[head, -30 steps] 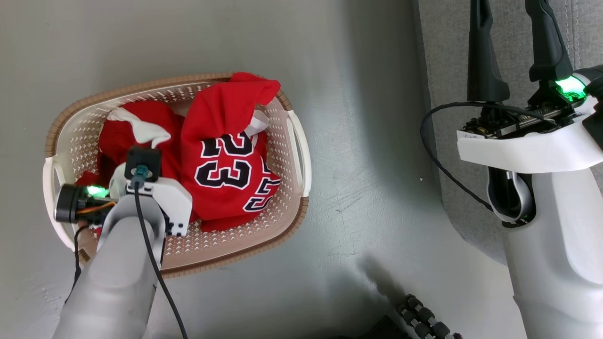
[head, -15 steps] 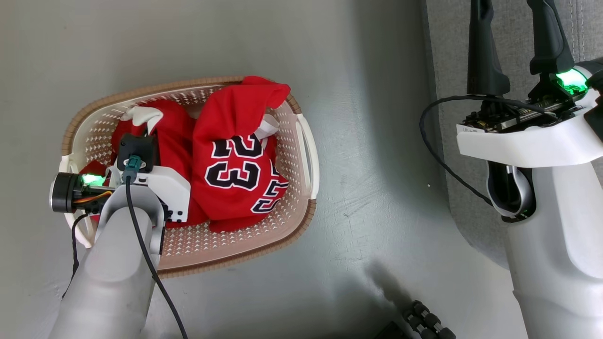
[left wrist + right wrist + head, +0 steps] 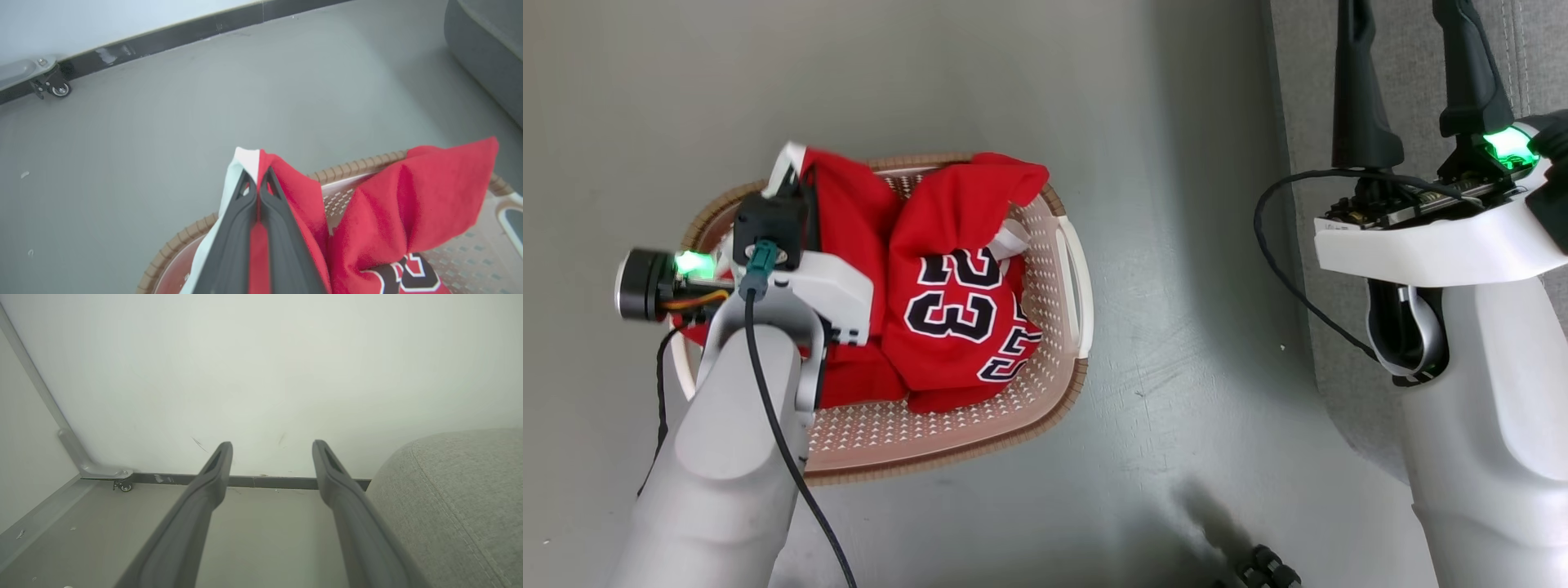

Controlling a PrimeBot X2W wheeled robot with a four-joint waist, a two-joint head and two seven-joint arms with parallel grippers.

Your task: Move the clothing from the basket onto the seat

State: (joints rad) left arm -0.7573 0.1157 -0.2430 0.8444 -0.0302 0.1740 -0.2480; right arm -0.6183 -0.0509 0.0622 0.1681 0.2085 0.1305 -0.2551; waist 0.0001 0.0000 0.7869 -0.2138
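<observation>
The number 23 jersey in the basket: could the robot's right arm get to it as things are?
Probably yes. The right gripper is open and holds nothing, the jersey lies on top in the basket, and bare floor lies between them. The left gripper grips another garment, farther left.

The left arm point(image 3: 727, 457) hides much of the basket's point(image 3: 947, 433) left side

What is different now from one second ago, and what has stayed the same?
The left gripper, shut on a red garment with white trim, has lifted it partly out of the basket. The numbered jersey stays in the basket; the right gripper stays open beside the seat.
</observation>
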